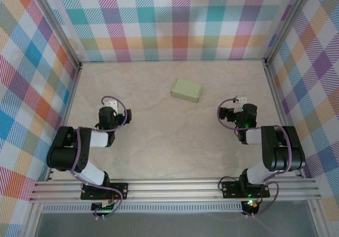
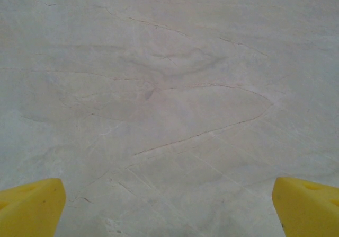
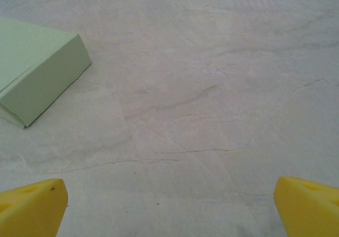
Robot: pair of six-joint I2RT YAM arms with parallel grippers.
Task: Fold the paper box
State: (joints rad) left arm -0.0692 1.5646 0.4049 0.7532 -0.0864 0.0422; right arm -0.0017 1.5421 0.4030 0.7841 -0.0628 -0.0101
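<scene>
The paper box [image 1: 186,90] is a small pale green closed rectangular box lying flat on the table, a little beyond the middle. In the right wrist view the paper box [image 3: 37,70] lies at the upper left, well ahead of the fingers. My left gripper [image 1: 109,110] rests low at the left, far from the box, and is open [image 2: 169,205] with bare table between its yellow fingertips [image 2: 32,205]. My right gripper [image 1: 238,111] sits at the right, also apart from the box. It is open [image 3: 169,205], its yellow fingertips [image 3: 307,202] spread wide over bare table.
The pale marbled table [image 1: 169,141] is ringed by checked cloth walls [image 1: 175,19] on metal posts. An aluminium rail [image 1: 175,189] runs along the near edge where both arm bases are bolted.
</scene>
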